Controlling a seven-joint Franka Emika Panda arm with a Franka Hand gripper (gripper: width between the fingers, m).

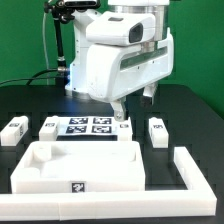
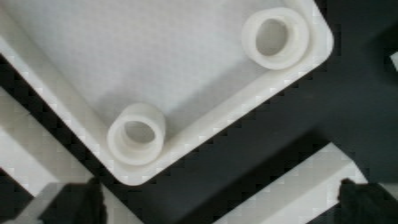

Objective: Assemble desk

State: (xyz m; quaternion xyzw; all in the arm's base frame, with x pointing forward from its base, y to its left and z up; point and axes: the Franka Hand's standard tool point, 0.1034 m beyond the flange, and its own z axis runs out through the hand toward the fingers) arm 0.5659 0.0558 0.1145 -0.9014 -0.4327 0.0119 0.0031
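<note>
The desk panel (image 1: 80, 165), white with a raised rim, lies flat at the front of the black table. In the wrist view the panel (image 2: 169, 70) shows one edge with two round sockets (image 2: 279, 38) (image 2: 137, 133). White tagged legs lie loose behind it: one far on the exterior view's left (image 1: 12, 130), one beside the marker board (image 1: 48, 126), one at the board's right end, one on the right (image 1: 158, 130). My gripper (image 1: 134, 103) hangs above the table by the panel's front right corner. Its jaws stand wide apart and empty (image 2: 217, 205), with dark fingertips (image 2: 71, 205) on either side.
The marker board (image 1: 85, 125) lies flat between the legs. A white angled barrier (image 1: 190, 172) runs along the panel's right and front side, and shows as a white strip in the wrist view (image 2: 311, 165). Cables and a black stand (image 1: 62, 40) are at the back.
</note>
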